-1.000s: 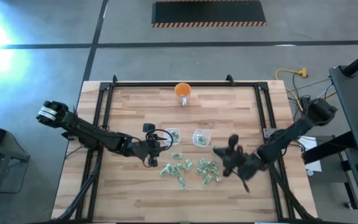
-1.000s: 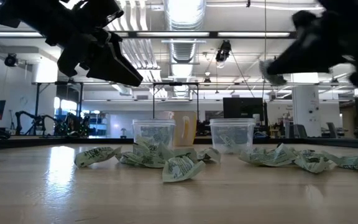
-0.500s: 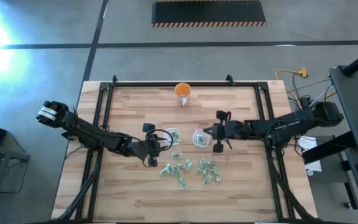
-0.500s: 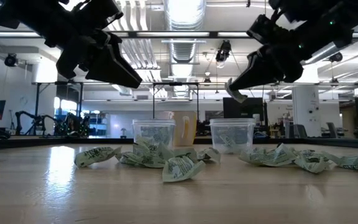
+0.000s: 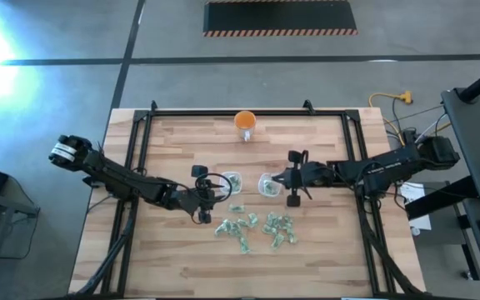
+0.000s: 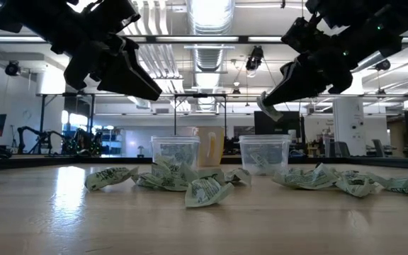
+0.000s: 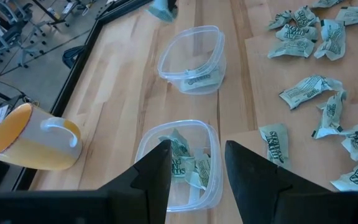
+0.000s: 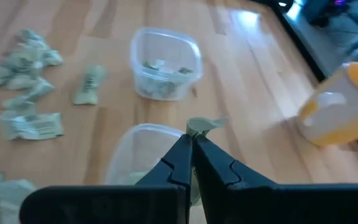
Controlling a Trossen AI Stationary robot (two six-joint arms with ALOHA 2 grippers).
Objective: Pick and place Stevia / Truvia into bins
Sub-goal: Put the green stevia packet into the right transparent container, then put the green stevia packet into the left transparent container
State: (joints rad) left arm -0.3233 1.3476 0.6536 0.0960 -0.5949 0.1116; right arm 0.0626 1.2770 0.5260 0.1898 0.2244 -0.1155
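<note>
The right gripper [image 8: 192, 144], fingers pinching 1 sachet [image 8: 199, 126] above the right bin [image 8: 143, 144], should release next; the left gripper [image 7: 196, 163] waits part open over the left bin [image 7: 146, 144].

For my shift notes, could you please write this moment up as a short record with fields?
left gripper: open, empty, above the left bin
right gripper: shut on a Stevia sachet, over the right bin
bins: both hold a few sachets
loose sachets: scattered on the wooden table, in front of the bins
orange mug: at the table's far edge
</note>
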